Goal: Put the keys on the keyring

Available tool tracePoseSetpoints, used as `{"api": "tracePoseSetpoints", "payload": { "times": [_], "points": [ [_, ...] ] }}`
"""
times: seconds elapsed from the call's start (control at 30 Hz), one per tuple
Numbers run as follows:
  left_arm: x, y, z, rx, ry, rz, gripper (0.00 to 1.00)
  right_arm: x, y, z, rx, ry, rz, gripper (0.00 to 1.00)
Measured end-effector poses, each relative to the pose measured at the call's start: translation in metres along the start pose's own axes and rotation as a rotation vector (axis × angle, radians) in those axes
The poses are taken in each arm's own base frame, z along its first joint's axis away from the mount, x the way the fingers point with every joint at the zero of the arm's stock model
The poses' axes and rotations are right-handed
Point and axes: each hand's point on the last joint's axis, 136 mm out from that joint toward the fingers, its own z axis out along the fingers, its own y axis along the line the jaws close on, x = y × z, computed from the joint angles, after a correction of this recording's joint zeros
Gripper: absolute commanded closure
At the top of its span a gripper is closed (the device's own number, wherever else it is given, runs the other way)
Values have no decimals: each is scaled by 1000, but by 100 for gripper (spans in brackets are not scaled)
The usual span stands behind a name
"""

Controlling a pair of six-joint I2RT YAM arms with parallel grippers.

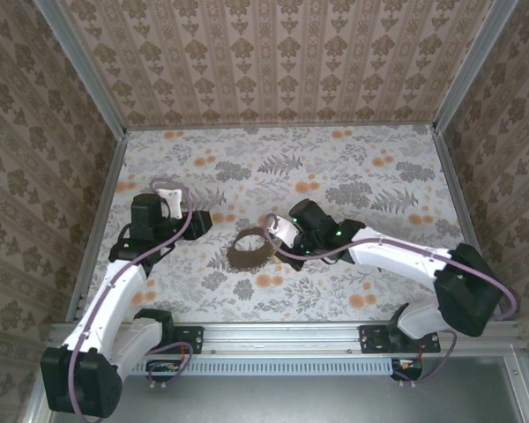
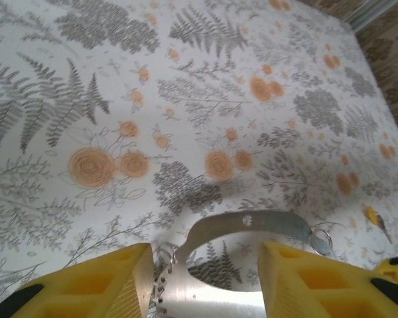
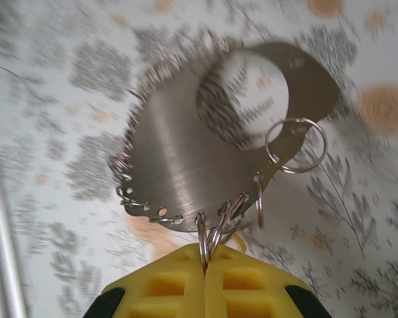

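You see one ringed plate: the right pincer, fully closed, pinches its rings; the left pincer, half open, clamps nothing. One key shows, blurred.

Right gripper is pinching closed on small wire rings hanging off the lower edge of a brushed metal plate. A larger split ring is dangling from the plate's right edge. The floral table is showing blurred behind.
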Motion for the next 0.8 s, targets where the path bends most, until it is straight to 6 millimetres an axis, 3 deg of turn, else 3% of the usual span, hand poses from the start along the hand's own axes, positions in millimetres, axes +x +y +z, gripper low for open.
{"api": "tracePoseSetpoints", "payload": {
  "times": [0.13, 0.27, 0.43, 0.57, 0.7, 0.8],
  "points": [
    [-14, -23, -11, 91, -66, 48, 56, -34, 13, -28, -65, -157, -39, 100],
    [-24, -61, -24, 239, -134, 122, 56, -61, 19, -54, -118, -298, -53, 100],
    [-21, -113, -42, 449, -167, 227, 57, -91, 24, -80, -186, -448, -50, 100],
    [-11, -149, -54, 602, -149, 299, 67, -111, 29, -94, -234, -539, -52, 100],
    [-3, -165, -58, 689, -116, 330, 78, -124, 35, -105, -275, -602, -63, 100],
    [-4, -173, -62, 726, -112, 349, 78, -129, 38, -110, -296, -627, -74, 100]
  ]
}}
